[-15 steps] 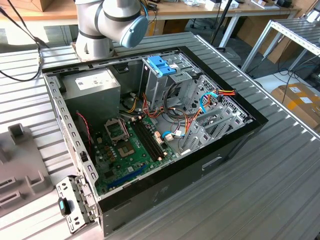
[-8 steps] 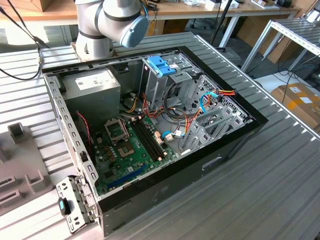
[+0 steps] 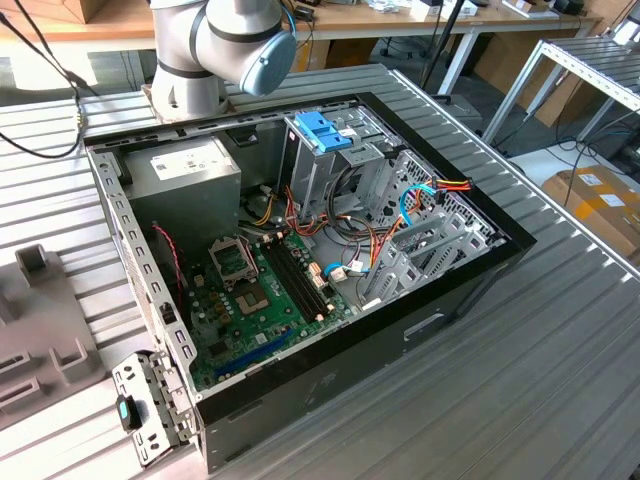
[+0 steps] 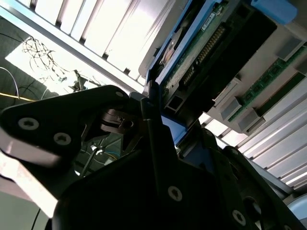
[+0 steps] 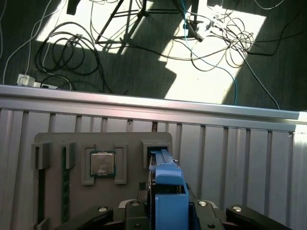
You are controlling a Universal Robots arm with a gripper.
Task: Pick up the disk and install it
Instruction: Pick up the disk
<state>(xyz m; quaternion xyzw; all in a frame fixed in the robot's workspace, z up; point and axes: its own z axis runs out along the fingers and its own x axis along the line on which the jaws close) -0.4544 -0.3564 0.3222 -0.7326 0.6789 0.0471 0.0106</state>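
A ribbed metal table carries an open black computer case, lying on its side in the exterior view. The grey arm rises behind the case's far edge.

Inside the case, a grey power-supply box sits in the far corner toward the exterior view's left. It bears a white sticker whose print is too small to read. The green motherboard lies in front of it. A metal drive cage with a blue plastic handle on top stands toward the exterior view's right.

In the first wrist view, a grey fixture plate lies on the ribbed table. The disk stands on edge over the plate with one blue rail uppermost, and its far end is at a slot holder in the plate. The gripper has its black jaws closed on the disk from either side. Whether the disk still sits in the slot cannot be told.

In the second wrist view, the disk shows its green circuit-board face and connector pins, with no legible writing. A square processor chip rests in a pocket just beside the disk's slot, and its markings are unreadable.
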